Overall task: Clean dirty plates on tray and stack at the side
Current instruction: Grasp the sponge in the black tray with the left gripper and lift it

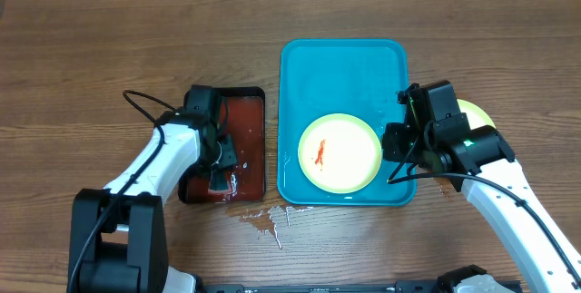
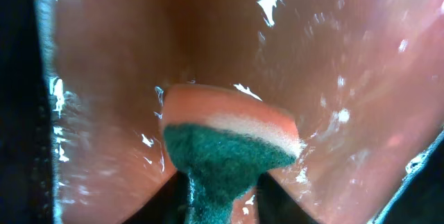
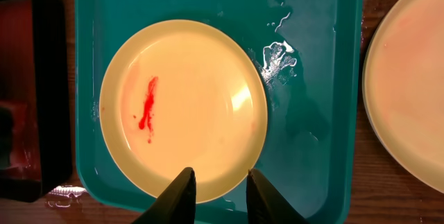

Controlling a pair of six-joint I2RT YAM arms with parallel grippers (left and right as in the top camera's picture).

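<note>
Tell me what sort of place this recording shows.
Likely a lab bench staged for dishwashing, not a real kitchen: a wood-grain table, a turquoise tray holding a sauce-smeared plate, and a sponge in a wet dark red tray.

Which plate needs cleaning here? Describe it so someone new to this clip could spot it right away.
Find the big turquoise tray near the centre of the overhead view. In its lower half lies one round pale yellow-green plate. Unlike the similar plate resting on the bare wood just right of the tray, it sits inside the tray and carries a red sauce streak left of its centre.
</note>
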